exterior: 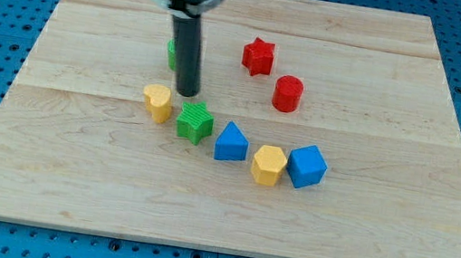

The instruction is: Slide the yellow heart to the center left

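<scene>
The yellow heart (158, 102) lies on the wooden board (70, 160), a little left of the middle. My tip (186, 94) stands just to the heart's upper right, a small gap away. A green block (172, 51) is mostly hidden behind the rod, above the tip; its shape cannot be made out. A green star (196, 123) sits right of the heart, just below the tip.
A blue triangular block (230, 143), a yellow hexagon (268, 165) and a blue cube (306, 166) curve off to the view's right of the green star. A red star (259, 56) and a red cylinder (288, 94) sit above them.
</scene>
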Controlling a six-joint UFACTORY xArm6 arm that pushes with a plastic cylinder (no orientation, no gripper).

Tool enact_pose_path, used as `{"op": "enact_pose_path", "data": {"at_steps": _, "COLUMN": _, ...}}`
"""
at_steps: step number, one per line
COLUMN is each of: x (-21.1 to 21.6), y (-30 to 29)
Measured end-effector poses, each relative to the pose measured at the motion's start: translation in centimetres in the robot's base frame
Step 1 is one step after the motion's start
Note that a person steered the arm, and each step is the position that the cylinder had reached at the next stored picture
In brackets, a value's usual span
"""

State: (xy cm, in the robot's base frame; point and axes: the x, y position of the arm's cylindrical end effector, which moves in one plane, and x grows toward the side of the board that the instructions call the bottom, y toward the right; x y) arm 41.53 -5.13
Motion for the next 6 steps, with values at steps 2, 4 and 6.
{"op": "enact_pose_path", "data": {"at_steps": 2, "x": 3.3, "y": -2.0}}
{"op": "enact_pose_path", "data": {"at_steps": 4, "x": 2.5, "y": -12.6}}
{"op": "enact_pose_path", "data": {"at_steps": 6, "x": 6.0, "y": -10.2}}
